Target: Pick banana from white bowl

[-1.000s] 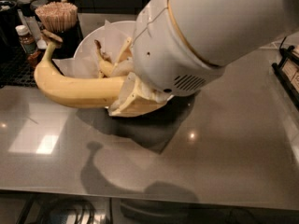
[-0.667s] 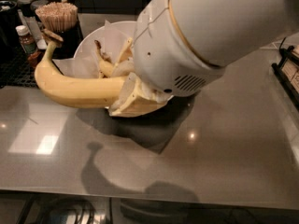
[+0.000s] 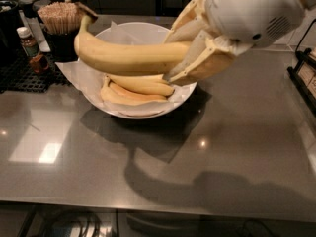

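Observation:
The banana (image 3: 123,56) is long, thick and yellow with a dark brown stem at its upper left. It hangs level in the air above the white bowl (image 3: 140,113), clear of it. My gripper (image 3: 183,53) is shut on the banana's right end, its cream fingers (image 3: 197,65) above and below it. The bowl is lined with crinkled white paper (image 3: 74,73) and holds several shorter yellow bananas (image 3: 138,89).
A holder of wooden sticks (image 3: 58,18), a small brown bottle (image 3: 27,41) and dark containers stand on a black mat (image 3: 19,75) at the back left. A dark rack (image 3: 303,78) is at the right edge. The grey counter (image 3: 222,147) stretches toward me.
The banana now hangs higher, lifted above the bowl with the gripper still shut on it. Several shorter bananas in the bowl have come into sight.

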`<state>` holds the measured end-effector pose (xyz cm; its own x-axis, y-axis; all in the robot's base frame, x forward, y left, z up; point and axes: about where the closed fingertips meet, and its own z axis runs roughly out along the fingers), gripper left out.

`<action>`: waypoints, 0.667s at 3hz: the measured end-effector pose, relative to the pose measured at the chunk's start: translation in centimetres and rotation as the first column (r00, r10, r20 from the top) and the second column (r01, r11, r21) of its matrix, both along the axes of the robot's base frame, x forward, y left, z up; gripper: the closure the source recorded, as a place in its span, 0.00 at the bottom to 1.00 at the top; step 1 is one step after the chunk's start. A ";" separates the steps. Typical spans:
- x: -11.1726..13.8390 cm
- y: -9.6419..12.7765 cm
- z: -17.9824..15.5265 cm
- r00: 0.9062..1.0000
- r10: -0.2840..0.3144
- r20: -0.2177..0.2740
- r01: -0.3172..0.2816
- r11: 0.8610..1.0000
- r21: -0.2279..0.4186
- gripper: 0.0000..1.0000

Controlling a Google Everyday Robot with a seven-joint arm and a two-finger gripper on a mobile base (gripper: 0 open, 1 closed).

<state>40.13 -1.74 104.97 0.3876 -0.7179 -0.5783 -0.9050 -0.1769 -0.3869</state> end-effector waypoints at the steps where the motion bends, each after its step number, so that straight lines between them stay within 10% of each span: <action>1: 4.4 -4.8 0.1 0.998 0.039 -0.053 -0.037 0.999 0.028 1.00; 2: 5.9 -7.7 -0.9 0.995 0.068 -0.074 -0.068 0.998 0.000 1.00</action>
